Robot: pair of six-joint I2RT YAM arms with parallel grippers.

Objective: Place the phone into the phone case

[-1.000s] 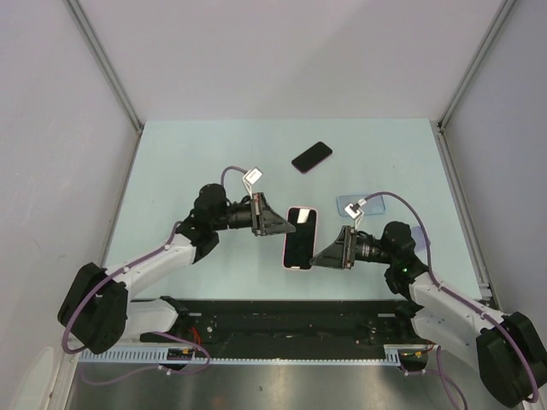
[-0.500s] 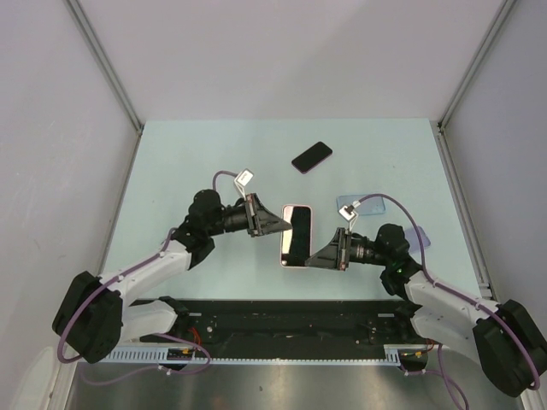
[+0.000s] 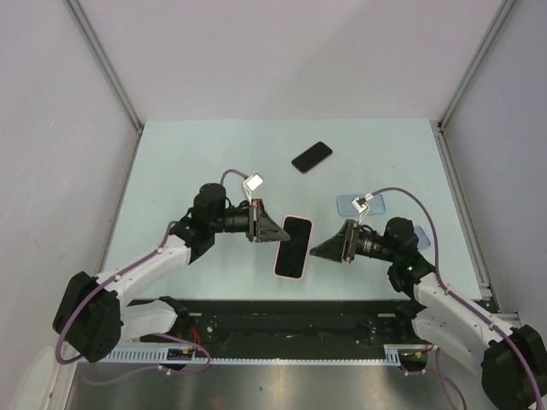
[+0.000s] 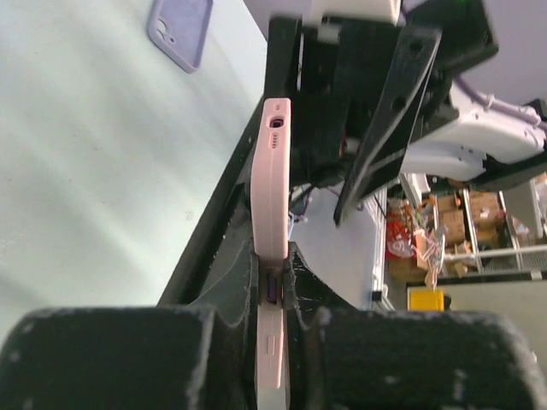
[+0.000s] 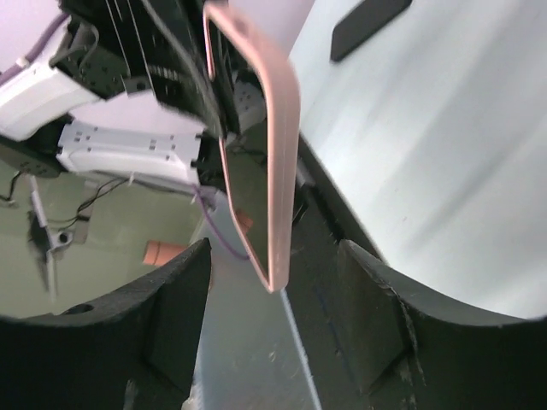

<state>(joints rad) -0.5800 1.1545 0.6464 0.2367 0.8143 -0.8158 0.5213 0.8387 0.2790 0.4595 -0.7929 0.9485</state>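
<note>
A pink phone case [image 3: 293, 246] with a dark-screened phone in it hangs above the table's near middle. My left gripper [image 3: 275, 232] is shut on its left edge. In the left wrist view the case [image 4: 272, 171] stands edge-on, pinched between the fingers of my left gripper [image 4: 272, 286]. My right gripper [image 3: 314, 249] is open just right of the case. In the right wrist view the case's corner [image 5: 282, 162] sits between the spread fingers of my right gripper [image 5: 273, 320] without touching them.
A second black phone [image 3: 312, 156] lies on the table at the far middle and also shows in the right wrist view [image 5: 369, 26]. A lavender case [image 3: 363, 205] lies behind the right wrist and shows in the left wrist view [image 4: 179, 32]. The black base rail [image 3: 282, 316] runs along the near edge.
The right gripper has come off the case's lower right edge and drawn back a little to the right. The cased phone, held by the left gripper, has tilted and shifted slightly toward the near edge.
</note>
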